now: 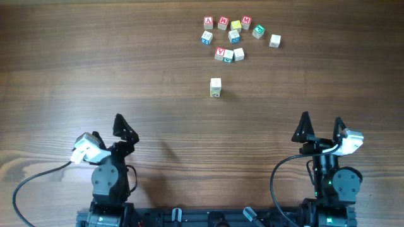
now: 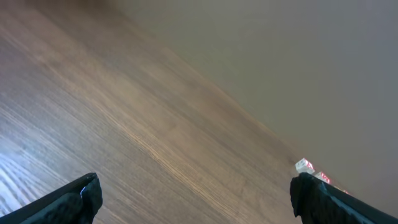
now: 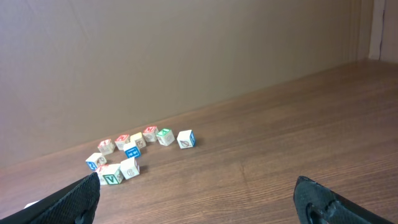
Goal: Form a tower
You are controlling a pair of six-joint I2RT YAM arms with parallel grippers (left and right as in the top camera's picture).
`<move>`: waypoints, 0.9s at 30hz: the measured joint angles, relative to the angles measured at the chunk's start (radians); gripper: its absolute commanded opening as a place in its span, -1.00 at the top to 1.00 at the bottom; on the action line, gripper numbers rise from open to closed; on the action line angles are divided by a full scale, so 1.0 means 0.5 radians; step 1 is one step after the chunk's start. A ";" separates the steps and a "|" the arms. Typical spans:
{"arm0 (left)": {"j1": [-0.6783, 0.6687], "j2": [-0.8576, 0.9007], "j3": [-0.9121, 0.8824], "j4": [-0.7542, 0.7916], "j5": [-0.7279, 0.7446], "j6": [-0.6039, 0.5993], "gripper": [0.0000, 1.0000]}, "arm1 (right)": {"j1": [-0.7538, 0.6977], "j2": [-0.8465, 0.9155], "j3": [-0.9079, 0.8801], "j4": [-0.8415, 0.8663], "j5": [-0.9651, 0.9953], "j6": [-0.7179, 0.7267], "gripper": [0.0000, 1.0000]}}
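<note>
Both my left end effector [image 1: 106, 129] and right end effector [image 1: 322, 128] stand released, grasping nothing; tower [image 1: 216, 87] stands alone; approach loose cubes [image 1: 230, 36] squarely.

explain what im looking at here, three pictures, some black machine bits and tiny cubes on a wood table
These are two robot arms at a wooden table, seen by three cameras. The overhead view looks straight down; the arms sit at the bottom edge. The left tool and right tool are two-finger pincers, both open and holding nothing. The other two pictures come from cameras on each wrist, so the dark tips at their lower corners are that arm's own fingers. On the table, a cluster of loose letter cubes lies at the far side, with red, green and blue faces. Nearer the arms, apart from them, stands the tower, a small pale stack; its height is unclear from above.
</note>
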 measured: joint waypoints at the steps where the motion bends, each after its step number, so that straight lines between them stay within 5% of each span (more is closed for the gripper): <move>1: 0.006 -0.025 0.000 0.000 0.000 0.064 -1.00 | 0.000 0.000 0.000 0.001 0.000 0.001 -1.00; 8: 0.007 -0.229 -0.001 -0.002 0.060 0.243 -1.00 | 0.000 0.000 0.000 0.001 0.000 0.001 -1.00; 27: 0.007 -0.229 -0.001 -0.007 0.167 0.220 -1.00 | 0.000 0.000 0.000 0.001 0.000 0.001 -1.00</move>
